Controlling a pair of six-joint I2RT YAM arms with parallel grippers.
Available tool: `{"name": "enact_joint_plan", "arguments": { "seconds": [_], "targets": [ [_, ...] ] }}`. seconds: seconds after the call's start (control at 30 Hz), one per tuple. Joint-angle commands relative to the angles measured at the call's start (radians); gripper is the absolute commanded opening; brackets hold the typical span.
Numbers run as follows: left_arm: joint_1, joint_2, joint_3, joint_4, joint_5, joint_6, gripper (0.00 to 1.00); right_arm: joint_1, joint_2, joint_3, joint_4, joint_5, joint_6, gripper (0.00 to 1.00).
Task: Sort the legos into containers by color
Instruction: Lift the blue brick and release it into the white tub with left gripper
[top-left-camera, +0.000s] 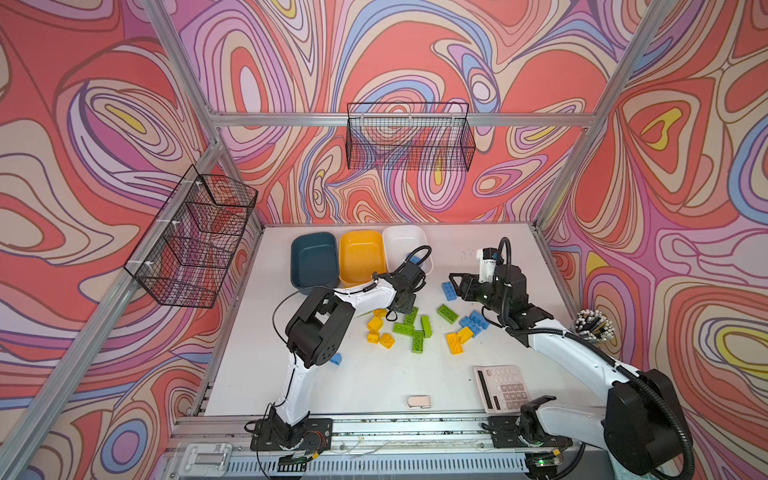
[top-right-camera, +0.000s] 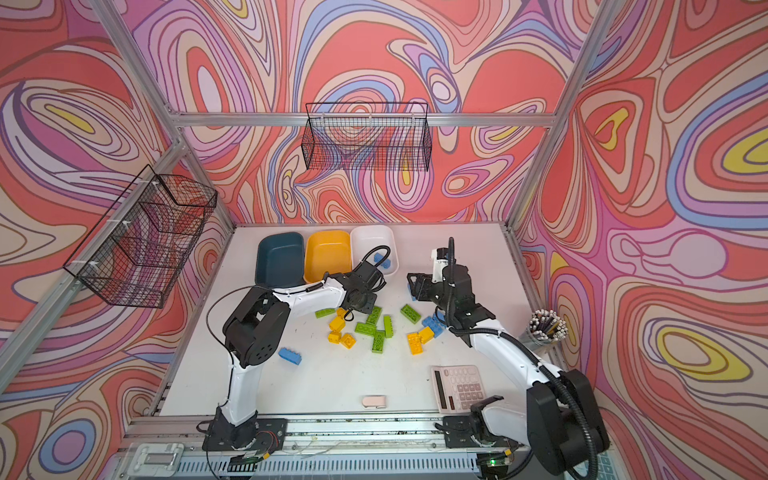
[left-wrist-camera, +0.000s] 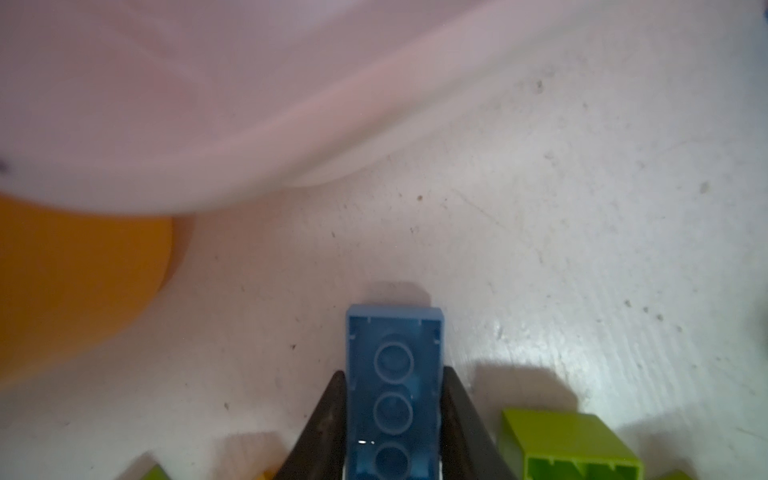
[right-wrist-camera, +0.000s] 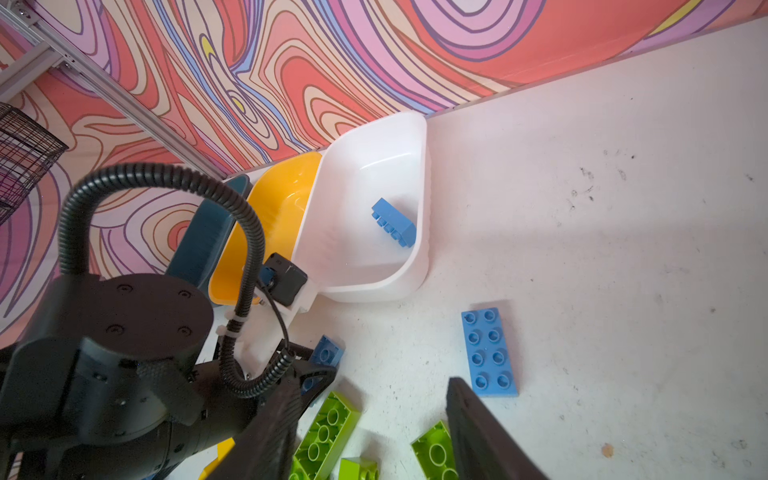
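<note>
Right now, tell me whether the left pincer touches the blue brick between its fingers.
Touching. The left wrist view shows the left pincer pressed against both sides of the blue brick.

Back wire basket (top-left-camera: 409, 141), side wire basket (top-left-camera: 191, 241), pink calculator (top-left-camera: 503, 388), pencil cup (top-left-camera: 594, 328)

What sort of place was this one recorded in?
Most likely a purpose-built robot test cell, not a home: an aluminium frame holds swirl-printed backdrop walls, and the left arm and right arm are mounted on a rail at the front of the white table.
</note>
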Motion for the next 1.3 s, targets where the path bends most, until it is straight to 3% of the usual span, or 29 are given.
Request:
{"name": "enact_joint_plan", "arguments": {
  "seconds": [0.0,0.33,0.53,0.77,1.0,1.1,1.2,1.27],
  "targets": [
    [0.007,-0.073,-0.007,-0.034,0.014,-0.025,0.31,-0.003,0.005,-0.013,0.021,-0.009,0.002,0.6],
    [0.034,-0.115,0.222,-0.116,0.06,0.023,0.32,-0.001,0.004,-0.019,0.031,-0.022,0.01,0.6],
    [0.087,0.058,0.509,-0.207,0.105,0.037,0.32,0.0,0.007,-0.024,0.041,-0.03,0.014,0.6],
    [0.137,0.247,0.742,-0.261,0.122,0.028,0.32,0.003,0.006,-0.03,0.044,-0.02,0.022,0.59],
    [0.162,0.328,0.853,-0.271,0.131,0.017,0.33,0.007,0.025,-0.028,0.051,-0.023,0.02,0.6],
    [0.169,0.335,0.865,-0.273,0.133,0.02,0.39,0.01,0.025,-0.027,0.047,-0.015,0.019,0.6],
    [0.173,0.332,0.882,-0.287,0.127,0.023,0.59,0.01,0.027,-0.02,0.031,-0.009,0.012,0.6],
    [0.175,0.319,0.886,-0.294,0.117,0.027,0.64,0.009,0.026,-0.013,0.018,-0.006,0.007,0.6]
  ]
}}
